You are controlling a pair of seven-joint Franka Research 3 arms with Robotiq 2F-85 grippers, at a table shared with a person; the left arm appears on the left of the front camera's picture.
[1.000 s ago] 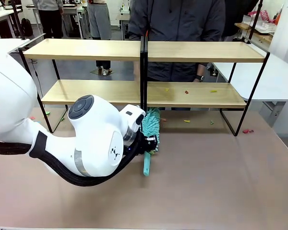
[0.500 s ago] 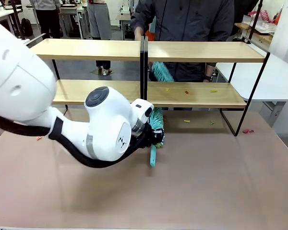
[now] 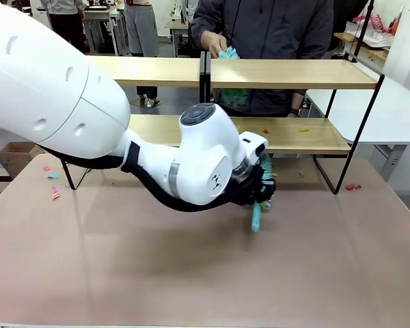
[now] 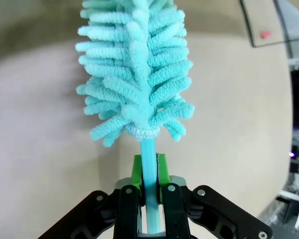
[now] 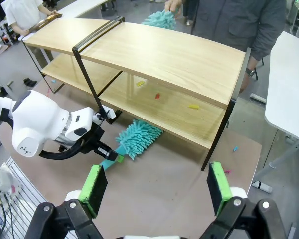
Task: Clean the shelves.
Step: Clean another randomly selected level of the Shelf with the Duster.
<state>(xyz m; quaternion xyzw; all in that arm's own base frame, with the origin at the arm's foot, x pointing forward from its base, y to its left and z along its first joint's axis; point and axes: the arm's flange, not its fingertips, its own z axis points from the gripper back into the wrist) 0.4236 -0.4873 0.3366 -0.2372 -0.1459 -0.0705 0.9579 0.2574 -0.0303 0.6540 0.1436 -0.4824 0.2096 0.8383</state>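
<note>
The shelves [image 3: 294, 74], a wide two-tier rack of pale wooden boards on a thin black frame with a black centre post [image 3: 204, 75], stand across the far half of a brown bench [image 3: 191, 273].

The left pincer [image 4: 148, 175] is clenched on the thin handle of a teal duster [image 4: 137, 74], green pads pressed against either side of it. The robot's front camera shows this arm reaching across the middle, with the fluffy head low at the front edge of the lower board [image 3: 314, 143], right of the centre post. Whether the head touches anything cannot be told.

The right pincer [image 5: 157, 189] hangs high above the bench, jaws spread wide and empty.

Across the rack, a person's hand [image 3: 213, 42] holds a second duster [image 3: 227, 53] at the back edge of the top board.

The cleaning looks partly done. The top board appears bare. The lower board's right half still carries small bits: a yellow scrap [image 3: 304, 129], a red scrap [image 3: 264, 131] and another yellow one [image 5: 139, 83]. Its left half looks clean as far as it shows.

More coloured bits [image 3: 53, 191] lie on the bench near its left edge, and a red one [image 3: 353, 186] lies by the rack's right foot.

A white table [image 3: 396, 109] stands to the right. Other desks and people fill the room behind.
</note>
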